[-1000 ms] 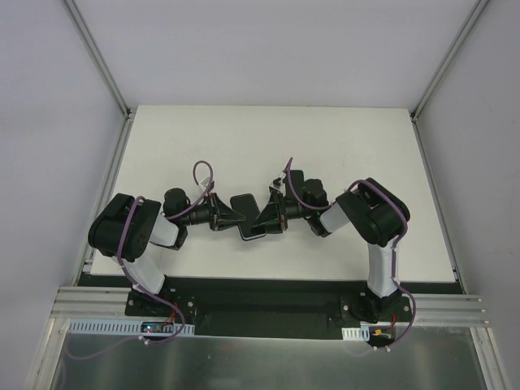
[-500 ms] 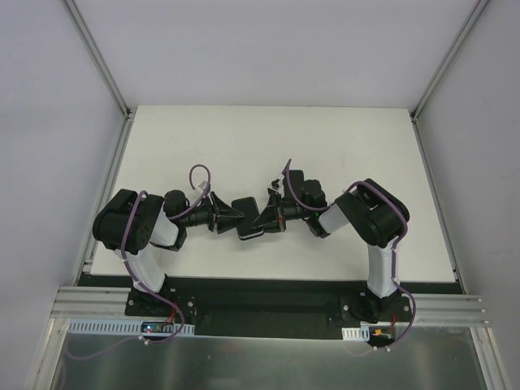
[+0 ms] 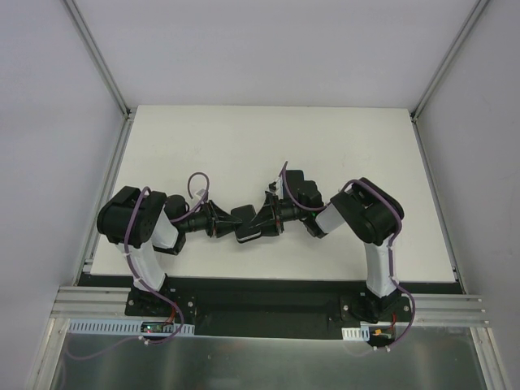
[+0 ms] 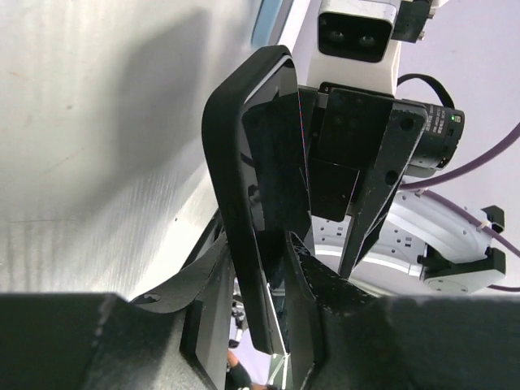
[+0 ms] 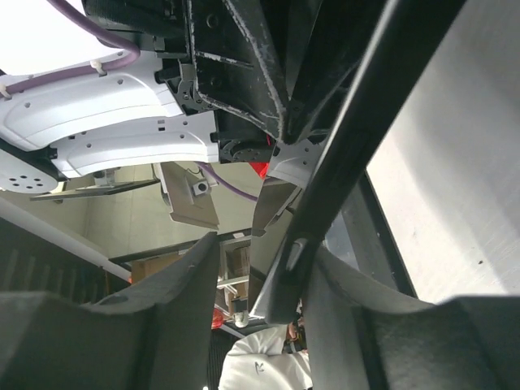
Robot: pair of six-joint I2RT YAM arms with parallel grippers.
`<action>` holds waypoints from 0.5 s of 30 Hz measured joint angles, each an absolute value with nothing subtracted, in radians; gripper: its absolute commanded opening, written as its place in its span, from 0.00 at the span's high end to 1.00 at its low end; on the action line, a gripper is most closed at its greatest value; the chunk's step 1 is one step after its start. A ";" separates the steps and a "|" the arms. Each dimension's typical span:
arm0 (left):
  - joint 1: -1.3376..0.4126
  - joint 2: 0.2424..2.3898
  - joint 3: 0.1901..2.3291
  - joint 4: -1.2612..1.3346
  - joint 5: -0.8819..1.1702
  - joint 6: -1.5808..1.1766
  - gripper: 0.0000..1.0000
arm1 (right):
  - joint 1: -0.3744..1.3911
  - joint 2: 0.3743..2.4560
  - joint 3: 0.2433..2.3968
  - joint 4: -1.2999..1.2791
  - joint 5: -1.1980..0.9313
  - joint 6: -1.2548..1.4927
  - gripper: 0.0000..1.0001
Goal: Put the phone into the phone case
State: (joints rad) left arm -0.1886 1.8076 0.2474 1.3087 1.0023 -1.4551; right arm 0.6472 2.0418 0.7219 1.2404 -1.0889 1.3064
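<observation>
Glossy black rectangular phone (image 4: 276, 154) is hanging above the middle of the white surface (image 3: 244, 146), leaning into the open side of the black raised-rim phone case (image 4: 231, 187). The right tool (image 5: 264, 248) is partly open around the phone's thin edge, while the left tool (image 4: 256, 264) is gripping the phone case.

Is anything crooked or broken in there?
Nothing looks broken or spilled. The phone is crooked, though: in the left wrist view it leans out of the phone case instead of lying flat inside. The left end effector grips the phone case, and the right end effector is partly open around the phone.
</observation>
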 measured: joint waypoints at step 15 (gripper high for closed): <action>-0.189 1.865 0.245 1.319 0.992 -1.494 0.76 | 0.649 2.055 0.706 1.240 -1.084 1.283 0.64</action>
State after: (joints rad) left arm -0.1890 1.8648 0.2455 1.3193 0.9920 -1.4944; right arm 0.6491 2.0552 0.7063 1.2404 -1.0836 1.2831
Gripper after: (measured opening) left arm 0.242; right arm 0.452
